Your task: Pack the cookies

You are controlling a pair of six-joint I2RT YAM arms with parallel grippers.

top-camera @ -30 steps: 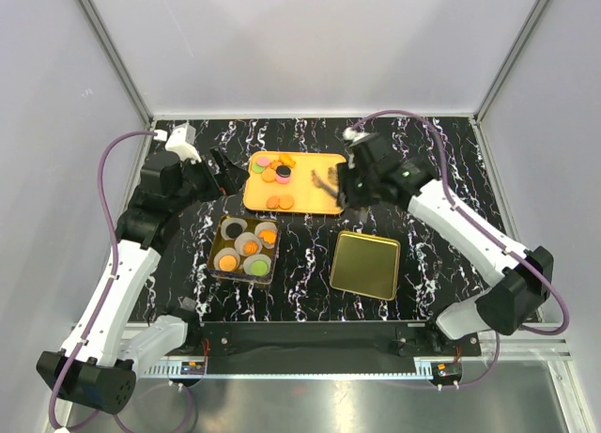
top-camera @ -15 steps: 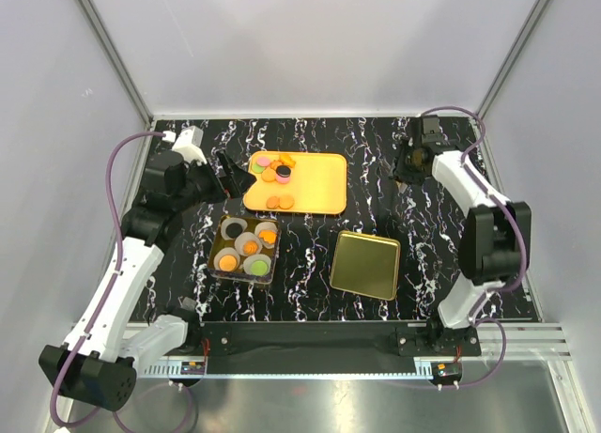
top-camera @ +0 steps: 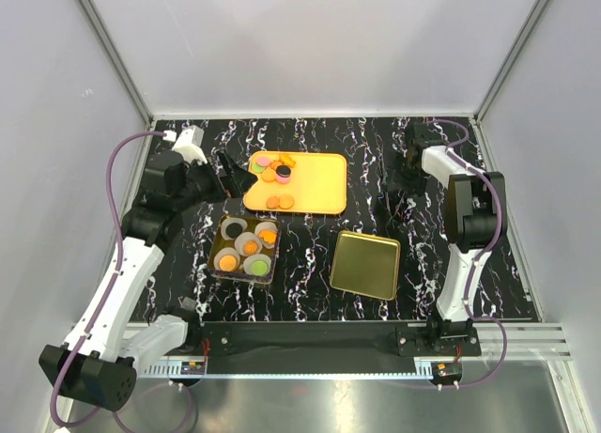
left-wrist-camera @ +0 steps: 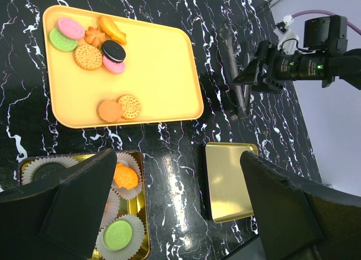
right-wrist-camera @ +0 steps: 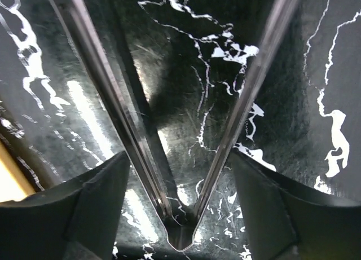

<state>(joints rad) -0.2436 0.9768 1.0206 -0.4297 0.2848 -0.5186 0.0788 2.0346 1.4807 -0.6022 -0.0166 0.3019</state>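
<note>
The left arm's fingers gape wide, empty. The right arm's fingers straddle spread silver metal tongs; whether they grip them, I cannot tell.

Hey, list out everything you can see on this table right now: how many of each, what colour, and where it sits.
table: one, black marble with white veins, under everything
tray: one, orange, far centre of the table
cookies on the tray: about nine, orange, tan, pink, green, black, mostly at its left end
tin: one, gold, just nearer than the tray, left of centre
paper cups: several, white, inside the tin
cookies in the tin: at least four, black, orange, green, in the cups
lid: one, gold, right of the tin
tongs: one pair, metal, flat on the table right of the tray
left gripper: black jaws open, high up by the tray's left end
right gripper: black jaws open, straddling the tongs
</note>
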